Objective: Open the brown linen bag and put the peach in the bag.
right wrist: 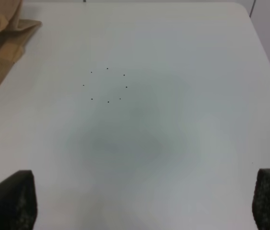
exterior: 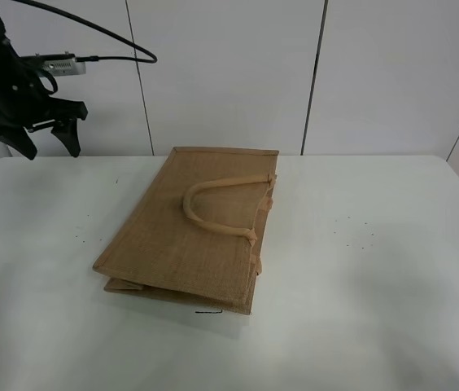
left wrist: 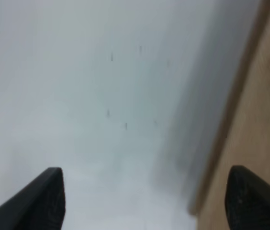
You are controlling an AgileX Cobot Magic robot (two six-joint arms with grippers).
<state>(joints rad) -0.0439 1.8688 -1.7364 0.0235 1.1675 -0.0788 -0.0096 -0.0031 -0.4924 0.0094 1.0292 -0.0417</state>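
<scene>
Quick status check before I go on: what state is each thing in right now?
brown linen bag: lying flat on the table, closed, handle resting on top.
left gripper: open, empty, raised above the table's far left.
right gripper: open, empty, above bare table.
Peach: not in view.

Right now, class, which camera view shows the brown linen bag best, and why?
The exterior high view: the whole brown linen bag lies flat and closed on the table, one handle visible on top. The left wrist view shows only a blurred strip of its edge; the right wrist view catches just a corner.
</scene>
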